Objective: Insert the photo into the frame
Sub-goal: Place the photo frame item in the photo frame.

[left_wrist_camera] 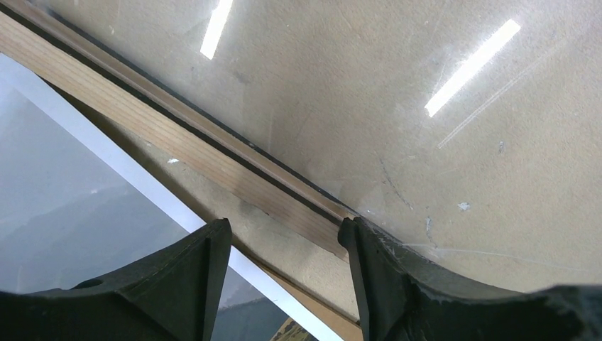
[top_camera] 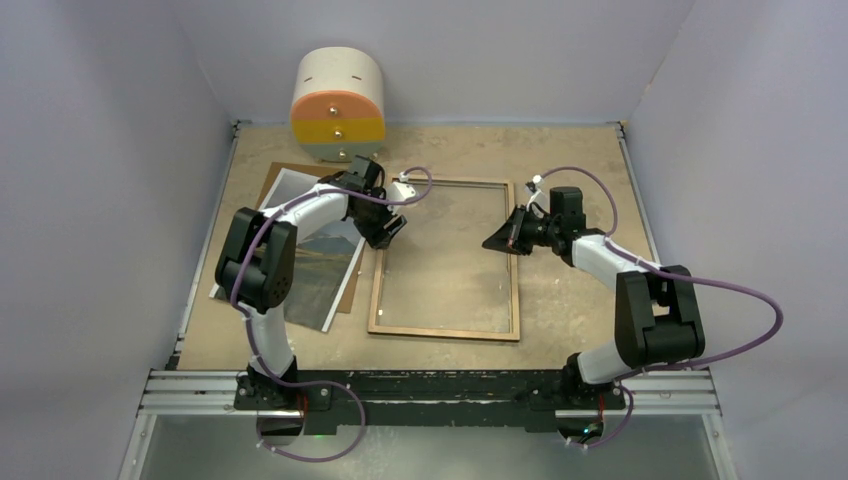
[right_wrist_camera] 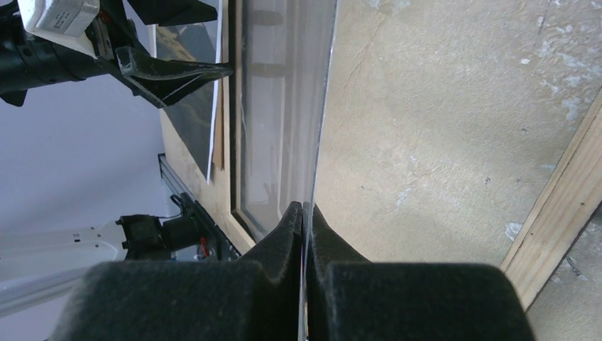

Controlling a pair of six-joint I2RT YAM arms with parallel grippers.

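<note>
While the right gripper [right_wrist_camera: 307,210] clamped the glass pane [right_wrist_camera: 284,106] by its edge over the frame [top_camera: 445,331], the left gripper [left_wrist_camera: 284,233] gaped astride the frame's rim. The photo [top_camera: 325,285] lay just beside it. So thin a pinch risked dropping the glass.

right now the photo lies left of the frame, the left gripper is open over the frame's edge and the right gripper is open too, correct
Not quite: the right gripper is shut, not open. The right wrist view shows it pinched on the edge of a clear pane. The photo does lie left of the frame, and the left gripper is open over its edge.
</note>
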